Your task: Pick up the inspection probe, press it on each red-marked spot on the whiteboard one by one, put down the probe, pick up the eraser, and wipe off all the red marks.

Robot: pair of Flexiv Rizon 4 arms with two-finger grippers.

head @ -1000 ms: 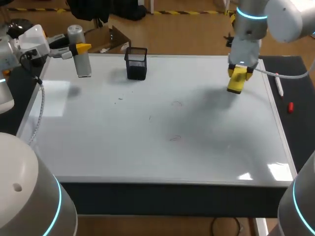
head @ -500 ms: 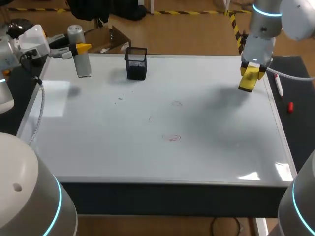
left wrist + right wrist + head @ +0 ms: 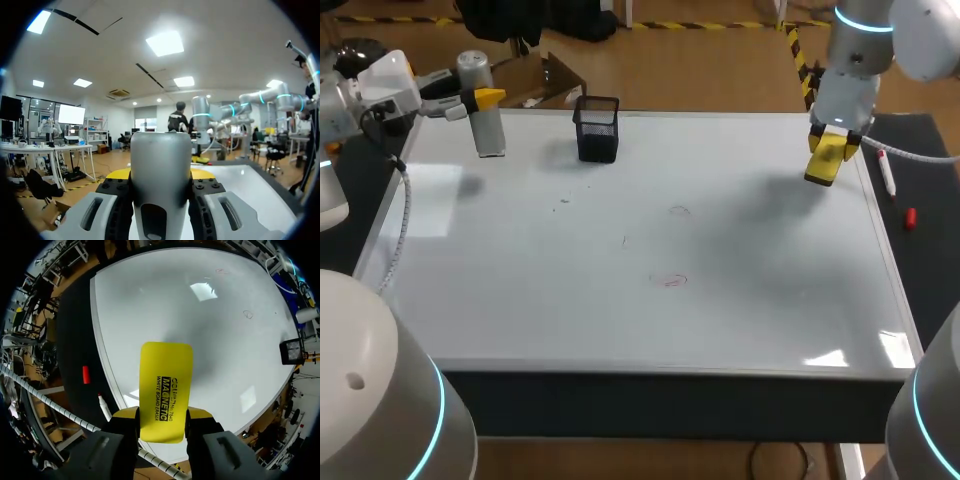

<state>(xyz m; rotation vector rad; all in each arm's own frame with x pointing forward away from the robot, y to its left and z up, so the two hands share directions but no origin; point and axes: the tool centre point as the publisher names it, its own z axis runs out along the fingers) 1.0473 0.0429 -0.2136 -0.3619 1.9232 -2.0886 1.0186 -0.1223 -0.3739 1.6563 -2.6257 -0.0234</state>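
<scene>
The silver cylindrical probe [image 3: 486,115] [image 3: 161,180] is held upright above the whiteboard's far left corner, and my left gripper [image 3: 487,98] [image 3: 161,174] is shut on it from both sides. My right gripper [image 3: 826,152] [image 3: 164,414] is shut on the yellow eraser [image 3: 822,162] [image 3: 165,390], held above the far right part of the whiteboard [image 3: 740,300] [image 3: 165,305]. A small red mark [image 3: 672,281] [image 3: 221,271] lies near the board's middle. A fainter mark [image 3: 679,210] [image 3: 247,315] sits a little farther back.
A black mesh pen cup [image 3: 597,128] [image 3: 291,351] stands at the far edge, right of the probe. On the dark table beside the board's right edge lie a white marker [image 3: 887,176] [image 3: 104,406] and a red cap [image 3: 910,218] [image 3: 85,374].
My right arm carried the eraser right and back toward the board's far right corner, then held still. The left arm with the probe has not moved.
</scene>
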